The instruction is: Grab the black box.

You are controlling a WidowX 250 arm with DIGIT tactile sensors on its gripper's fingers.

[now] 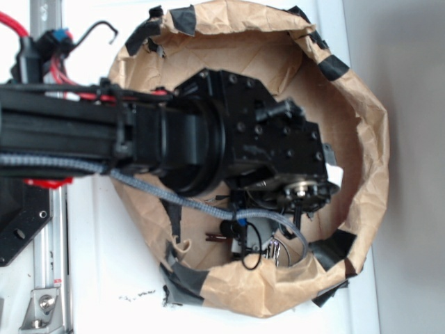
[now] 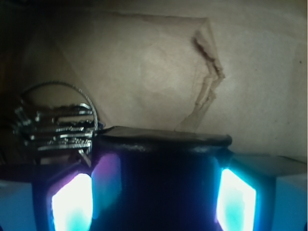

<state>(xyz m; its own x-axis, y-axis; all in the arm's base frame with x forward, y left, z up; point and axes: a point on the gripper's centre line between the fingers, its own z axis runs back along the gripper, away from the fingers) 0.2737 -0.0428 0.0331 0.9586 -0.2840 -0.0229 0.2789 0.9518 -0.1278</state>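
Black box [image 2: 163, 159] between gripper [image 2: 154, 197] pads | underside hidden

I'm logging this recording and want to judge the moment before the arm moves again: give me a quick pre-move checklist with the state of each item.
1. Black box between the fingers: ok, the wrist view shows its dark edge spanning the gap.
2. Pads touching the box: cannot tell, glare hides the contact.
3. Metal keys clear of the grip: ok, they lie left of the box, outside the fingers.
4. Gripper inside the paper-lined bin: ok in the exterior view.
5. Box visible from the exterior camera: not ok, the arm hides it.
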